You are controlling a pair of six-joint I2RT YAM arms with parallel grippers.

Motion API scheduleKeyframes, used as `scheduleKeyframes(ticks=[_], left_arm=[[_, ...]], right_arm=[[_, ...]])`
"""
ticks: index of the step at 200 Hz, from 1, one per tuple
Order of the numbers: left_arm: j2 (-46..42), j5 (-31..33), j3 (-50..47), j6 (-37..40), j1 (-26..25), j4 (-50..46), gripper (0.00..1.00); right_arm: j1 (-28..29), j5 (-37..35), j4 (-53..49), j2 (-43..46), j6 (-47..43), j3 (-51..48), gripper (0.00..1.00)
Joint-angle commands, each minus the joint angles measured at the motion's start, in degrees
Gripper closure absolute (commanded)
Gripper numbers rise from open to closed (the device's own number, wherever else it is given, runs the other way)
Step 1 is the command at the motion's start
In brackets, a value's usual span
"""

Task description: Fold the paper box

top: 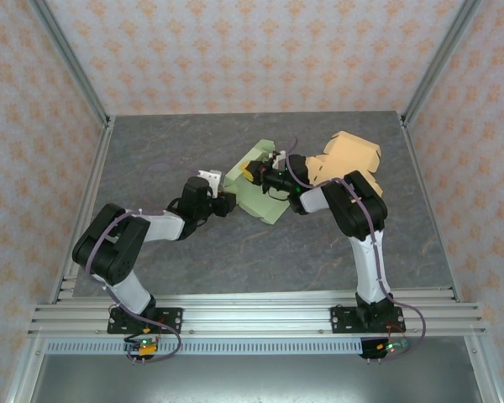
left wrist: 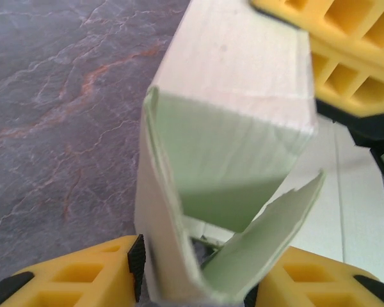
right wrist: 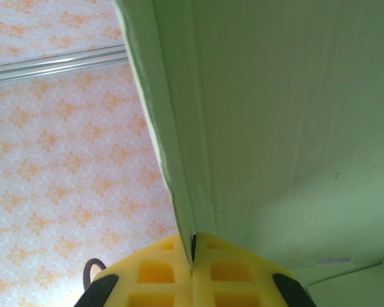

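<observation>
The pale green paper box (top: pixel 256 186) lies partly folded in the middle of the grey table (top: pixel 168 143). My left gripper (top: pixel 228 200) reaches it from the left. In the left wrist view its yellow fingers (left wrist: pixel 83 276) straddle a V-shaped folded flap of the box (left wrist: pixel 230 121), and the left gripper (left wrist: pixel 195 284) is about half open and still closing. My right gripper (top: pixel 256 175) comes from the right; its fingertips (right wrist: pixel 192 252) are pinched shut on a thin edge of a box wall (right wrist: pixel 275 128). The right gripper's yellow fingers (left wrist: pixel 345 51) show beyond the flap.
A tan folded box (top: pixel 349 155) sits at the back right, just behind the right arm. Patterned walls and aluminium posts (top: pixel 71 59) enclose the table on three sides. Bare tabletop lies to the left and in front of the box.
</observation>
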State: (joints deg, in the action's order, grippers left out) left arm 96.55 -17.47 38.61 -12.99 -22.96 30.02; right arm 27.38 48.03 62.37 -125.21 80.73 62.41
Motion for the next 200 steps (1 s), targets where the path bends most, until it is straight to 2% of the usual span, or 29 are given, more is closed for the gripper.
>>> scheduleKeyframes(ticks=[1,97,122,174,200], left_arm=[[0.82,2.91,2.42,-0.25,-0.92,0.76,0.57],[5.28,8.84,5.23,-0.86,-3.41,2.23,0.59],[6.96,11.01,5.05,-1.42,-4.38,5.5,0.59],[8.99,17.47,6.51,-2.83,-4.95,5.93,0.64],[9.91,17.89,8.04,-2.56,-5.06,4.92,0.67]], right_arm=[[0.9,-2.82,3.63,0.49,1.88,-2.19,1.0],[3.75,-11.01,10.33,0.05,8.54,-5.09,0.99],[4.57,-12.47,10.51,0.39,8.96,-5.8,0.97],[6.14,-17.88,10.47,2.96,7.52,-10.04,0.96],[6.59,-19.09,9.43,3.41,6.26,-10.72,0.94]])
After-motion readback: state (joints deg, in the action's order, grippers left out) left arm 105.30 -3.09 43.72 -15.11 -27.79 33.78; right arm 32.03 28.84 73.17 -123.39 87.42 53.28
